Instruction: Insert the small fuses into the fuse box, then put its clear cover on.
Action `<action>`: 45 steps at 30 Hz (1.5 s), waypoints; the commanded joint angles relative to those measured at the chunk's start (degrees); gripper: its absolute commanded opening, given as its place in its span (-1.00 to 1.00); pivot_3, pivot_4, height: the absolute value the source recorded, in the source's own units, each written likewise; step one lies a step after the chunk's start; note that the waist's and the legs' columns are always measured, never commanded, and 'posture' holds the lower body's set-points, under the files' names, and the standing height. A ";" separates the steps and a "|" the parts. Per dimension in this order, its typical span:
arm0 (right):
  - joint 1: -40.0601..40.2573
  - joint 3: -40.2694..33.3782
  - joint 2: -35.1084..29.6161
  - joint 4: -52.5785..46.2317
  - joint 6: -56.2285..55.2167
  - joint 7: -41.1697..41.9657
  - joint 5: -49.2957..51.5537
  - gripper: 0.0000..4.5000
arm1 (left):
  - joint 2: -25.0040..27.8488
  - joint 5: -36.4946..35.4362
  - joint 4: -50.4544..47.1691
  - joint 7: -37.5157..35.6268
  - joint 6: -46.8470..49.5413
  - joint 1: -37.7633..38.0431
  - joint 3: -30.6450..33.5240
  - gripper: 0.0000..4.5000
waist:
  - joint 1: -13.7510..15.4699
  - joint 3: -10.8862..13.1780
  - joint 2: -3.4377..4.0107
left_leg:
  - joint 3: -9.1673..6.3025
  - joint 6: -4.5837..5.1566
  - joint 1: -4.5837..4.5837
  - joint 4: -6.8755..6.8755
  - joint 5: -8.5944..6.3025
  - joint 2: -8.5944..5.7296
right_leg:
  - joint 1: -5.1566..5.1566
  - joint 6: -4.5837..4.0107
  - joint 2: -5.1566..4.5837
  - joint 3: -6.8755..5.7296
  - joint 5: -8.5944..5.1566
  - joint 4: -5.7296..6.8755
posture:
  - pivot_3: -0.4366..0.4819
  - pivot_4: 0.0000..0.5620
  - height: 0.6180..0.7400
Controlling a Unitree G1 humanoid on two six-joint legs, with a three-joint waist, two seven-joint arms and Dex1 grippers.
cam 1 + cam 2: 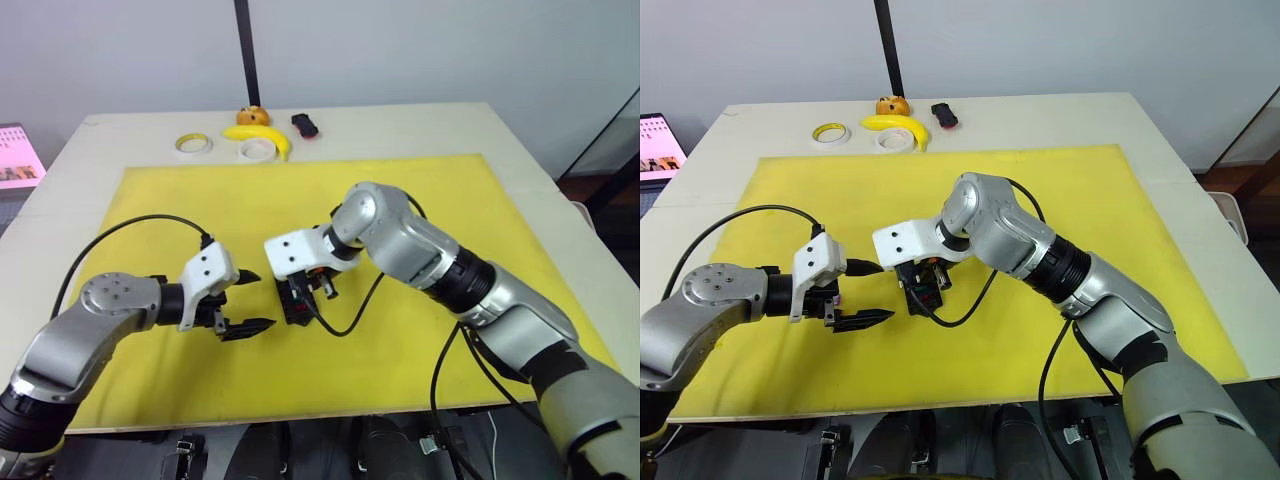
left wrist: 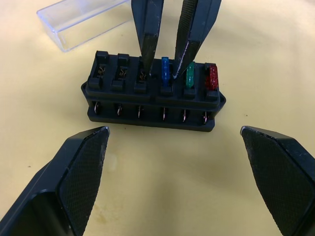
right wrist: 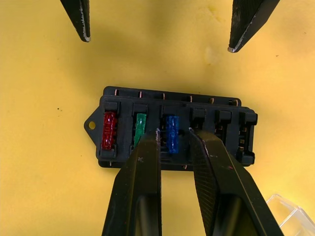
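Head cam: both arms bent in over the yellow mat [image 1: 420, 190] on the pale table [image 1: 520, 150]. Left gripper [image 1: 252, 300] reaches in from the left side, forearm low and level, black fingers spread wide, pointing at the small black rectangular plastic fuse box [image 1: 296, 300] mid-mat. Right arm comes from the right side, elbow high, wrist curled down and back, so the right gripper [image 1: 920, 290] sits on top of the box. At the table's far edge: two white tape rolls [image 1: 193, 145], a yellow banana [image 1: 262, 137], a small black-and-red gadget [image 1: 305, 125].

Left wrist cam: left fingers [image 2: 81, 172] well apart either side of the box, not touching it. Three tiny plastic fuses seated in neighbouring slots: blue fuse [image 2: 165, 67], green fuse [image 2: 189, 74], red fuse [image 2: 212, 76] at the end; other three slots bare. Right gripper's two fingers come down at the blue one. Clear rectangular plastic cover [image 2: 78, 22] lies on the mat just behind the box, apart from it.

Right wrist cam: right fingers [image 3: 140, 177] nearly together, tips flanking the blue fuse; can't tell if they actually pinch it. Cover corner near the box
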 commanded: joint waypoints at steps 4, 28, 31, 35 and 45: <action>-2.35 -2.66 -0.09 -0.06 0.36 1.14 1.18 -0.57 | -0.30 0.15 -0.49 0.00 -1.13 -0.50 0.45 1.00 | 0.07 0.00 0.00 | 0.00 0.00 -0.01 0.00 0.00 0.00 | 0.00 0.00 0.00 0.00 0.00 0.00 | -0.05 -0.47 1.00; 11.19 -18.94 0.68 -0.85 -12.60 -1.94 16.45 -0.99 | 0.16 0.21 -0.03 -0.64 -1.00 -1.04 1.21 1.00 | 0.10 0.01 0.00 | 0.00 0.00 -0.10 0.00 0.00 0.02 | -0.06 0.00 -0.01 0.01 0.00 -0.02 | -0.05 -0.47 1.00; 12.64 -19.51 1.32 0.88 -14.58 -3.57 16.69 -0.99 | 0.33 0.19 -0.03 -0.83 -0.95 -1.02 1.26 1.00 | -0.04 0.01 0.00 | 0.00 0.00 -0.09 0.00 0.00 0.04 | -0.08 0.00 0.02 0.01 0.00 -0.01 | -0.05 -0.47 1.00; 13.40 -19.48 1.48 3.24 -15.98 -4.64 16.88 -0.99 | 0.42 0.11 -0.10 -0.96 -0.78 -1.20 1.17 1.00 | 0.18 0.01 0.00 | 0.00 0.00 -0.09 0.00 0.00 0.05 | -0.07 0.00 0.01 0.01 0.00 -0.02 | -0.05 -0.47 1.00; 14.43 -18.90 1.25 7.31 -17.14 -4.93 16.61 -0.99 | 0.72 0.22 -0.15 -1.04 -0.68 -1.29 1.04 1.00 | 0.13 0.01 0.00 | -0.01 0.00 -0.10 0.00 0.00 0.06 | -0.07 0.00 0.00 0.01 0.00 -0.02 | -0.05 -0.47 1.00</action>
